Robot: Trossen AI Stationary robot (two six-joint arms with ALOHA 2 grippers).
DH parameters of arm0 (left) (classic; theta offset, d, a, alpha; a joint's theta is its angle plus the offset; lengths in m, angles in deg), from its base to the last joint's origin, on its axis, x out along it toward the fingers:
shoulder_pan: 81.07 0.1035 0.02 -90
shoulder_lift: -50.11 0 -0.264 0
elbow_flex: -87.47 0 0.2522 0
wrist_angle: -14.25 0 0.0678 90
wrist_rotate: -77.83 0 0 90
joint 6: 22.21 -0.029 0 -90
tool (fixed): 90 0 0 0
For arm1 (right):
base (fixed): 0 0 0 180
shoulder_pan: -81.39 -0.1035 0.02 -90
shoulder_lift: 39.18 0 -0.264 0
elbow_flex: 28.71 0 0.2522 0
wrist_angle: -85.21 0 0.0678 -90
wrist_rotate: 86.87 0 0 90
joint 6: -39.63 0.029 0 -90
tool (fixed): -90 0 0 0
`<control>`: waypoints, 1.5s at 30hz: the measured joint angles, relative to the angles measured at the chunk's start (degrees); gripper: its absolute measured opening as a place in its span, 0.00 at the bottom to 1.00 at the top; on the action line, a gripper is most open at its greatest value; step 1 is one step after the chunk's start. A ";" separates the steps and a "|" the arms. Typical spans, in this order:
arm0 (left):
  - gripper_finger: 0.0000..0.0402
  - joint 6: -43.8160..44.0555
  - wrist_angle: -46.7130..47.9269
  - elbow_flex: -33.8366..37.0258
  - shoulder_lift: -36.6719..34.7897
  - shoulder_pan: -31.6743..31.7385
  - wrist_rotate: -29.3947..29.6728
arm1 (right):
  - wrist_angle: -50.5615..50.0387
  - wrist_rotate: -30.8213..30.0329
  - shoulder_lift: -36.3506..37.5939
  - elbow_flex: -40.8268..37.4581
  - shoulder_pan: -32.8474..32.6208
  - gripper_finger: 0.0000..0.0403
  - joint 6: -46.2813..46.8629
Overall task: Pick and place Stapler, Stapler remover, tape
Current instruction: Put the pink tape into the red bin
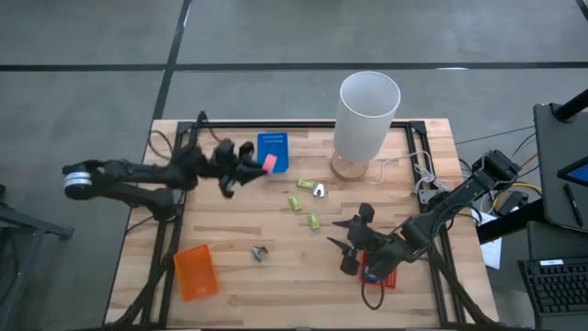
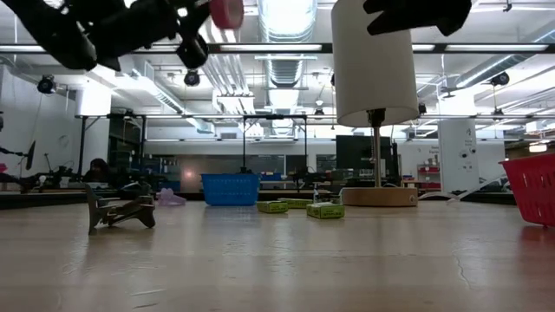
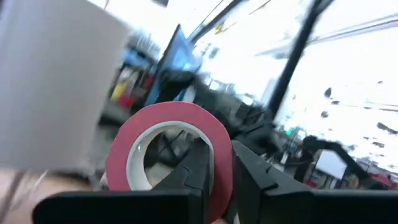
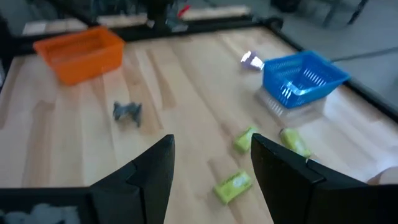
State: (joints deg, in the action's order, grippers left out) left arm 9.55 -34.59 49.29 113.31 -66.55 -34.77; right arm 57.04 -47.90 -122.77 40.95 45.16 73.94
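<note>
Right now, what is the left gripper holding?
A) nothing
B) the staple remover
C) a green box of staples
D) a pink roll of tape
D: the left gripper is shut on the pink roll of tape, held up in the air next to the blue basket, as the left wrist view shows a finger through the ring.

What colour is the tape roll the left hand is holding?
Pink-red. The tape roll pinched by the left hand shows best in the left wrist view.
</note>
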 joint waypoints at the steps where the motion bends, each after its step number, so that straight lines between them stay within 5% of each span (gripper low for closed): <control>1: 0.11 -1.61 -3.01 0.49 0.64 -2.65 2.42 | 1.00 -1.22 0.00 0.00 0.00 0.51 -0.86; 8: 0.14 -13.92 -7.96 -4.45 7.56 -16.96 10.64 | 14.32 -6.22 0.01 0.00 0.00 0.51 -14.33; 17: 0.13 -18.34 -7.66 -17.15 19.88 -21.94 2.93 | 32.96 -6.17 0.68 0.00 -0.28 0.50 -35.33; 25: 0.13 -16.81 -7.52 -23.40 28.72 -23.23 1.84 | 33.48 -6.14 0.87 0.00 -0.26 0.49 -36.01; 45: 0.14 -17.95 -6.17 -24.17 30.23 -23.34 1.67 | 36.56 -3.80 0.87 0.00 2.26 0.42 -36.03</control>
State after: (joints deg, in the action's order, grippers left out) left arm -8.40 -40.76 25.12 143.54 -89.89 -33.10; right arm 93.60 -51.69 -121.89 40.95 47.43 37.91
